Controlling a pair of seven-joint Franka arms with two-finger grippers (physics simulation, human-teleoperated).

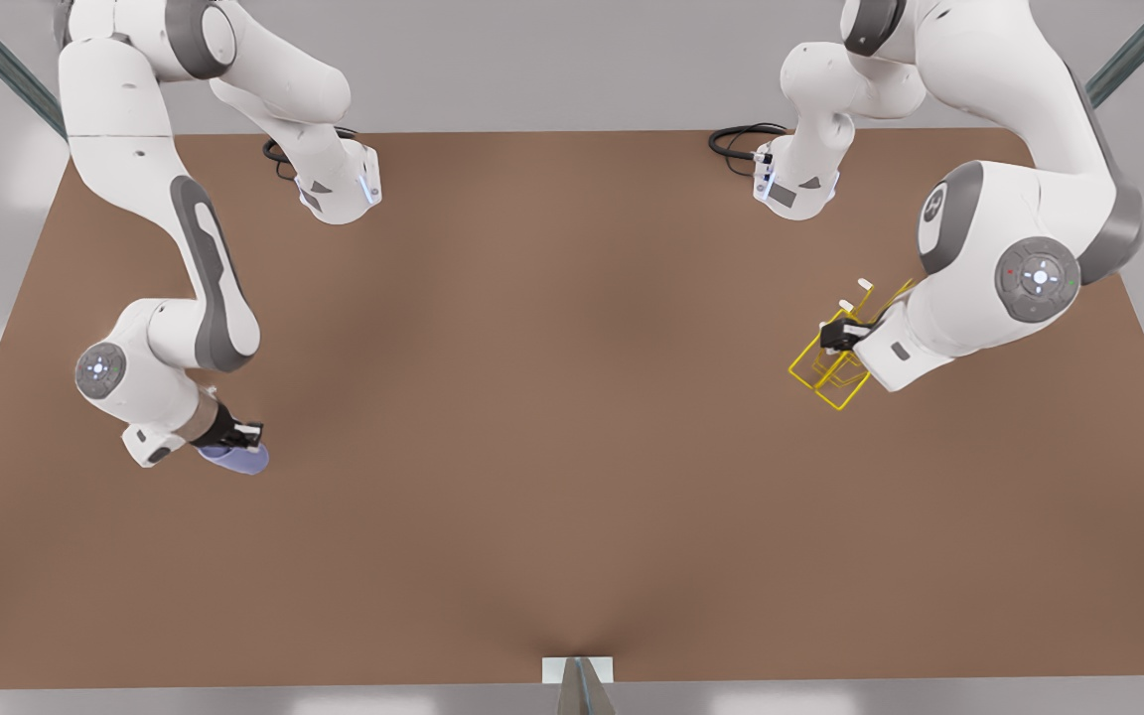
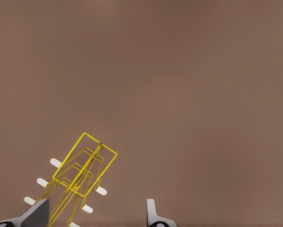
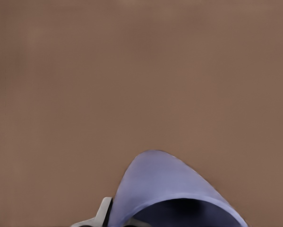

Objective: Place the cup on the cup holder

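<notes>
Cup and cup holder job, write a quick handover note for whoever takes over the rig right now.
Right end effector: at the front view's left, at the cup, fingers around its rim; grip looks shut but unconfirmed.
Left end effector: at the front view's right, over the cup holder, fingers open, gripping nothing.
Both things sit far apart on the table.
Done: both approaches.
Left: carry the cup across and set it on the holder.

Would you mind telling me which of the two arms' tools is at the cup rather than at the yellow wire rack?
The right tool, on the front view's left, at the pale lavender-blue cup. The left tool is open at the yellow wire cup holder.
</notes>
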